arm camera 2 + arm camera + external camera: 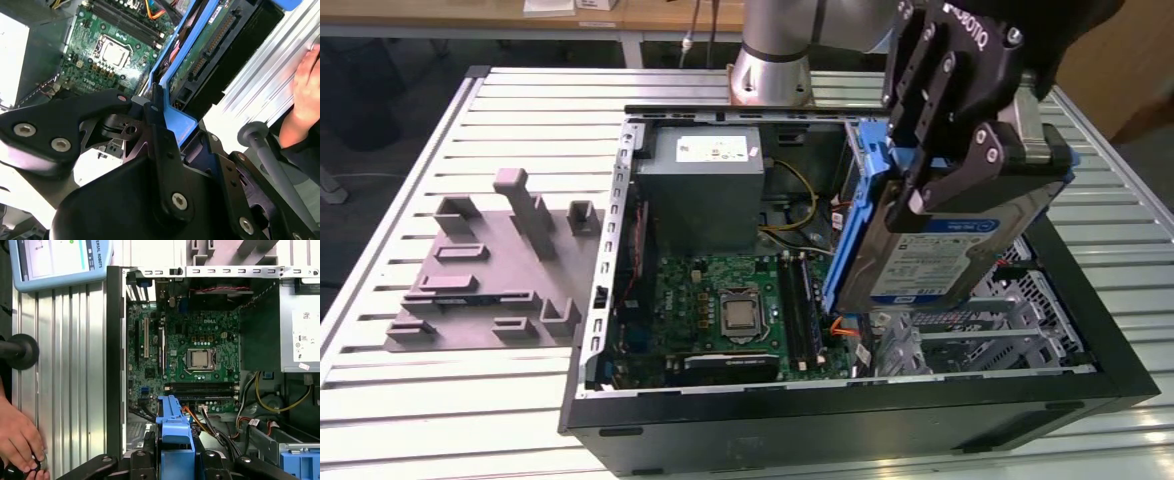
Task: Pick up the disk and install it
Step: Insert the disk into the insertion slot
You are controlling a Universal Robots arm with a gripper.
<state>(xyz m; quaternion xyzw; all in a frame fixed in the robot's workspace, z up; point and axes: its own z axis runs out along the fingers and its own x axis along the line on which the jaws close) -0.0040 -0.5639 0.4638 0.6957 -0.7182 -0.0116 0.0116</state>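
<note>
Clamping the disk between part-open fingers, the gripper is holding it tilted above the computer case; probably angled to clear its walls.

Above the computer case, the gripper clamps the disk and covers the disk's upper half; the gripper's own wrist is cut by the picture's edge. Inside the case, the disk hides part of the drive cage. Beside the case, a person's hand is cropped at the first wrist view's edge.
</note>
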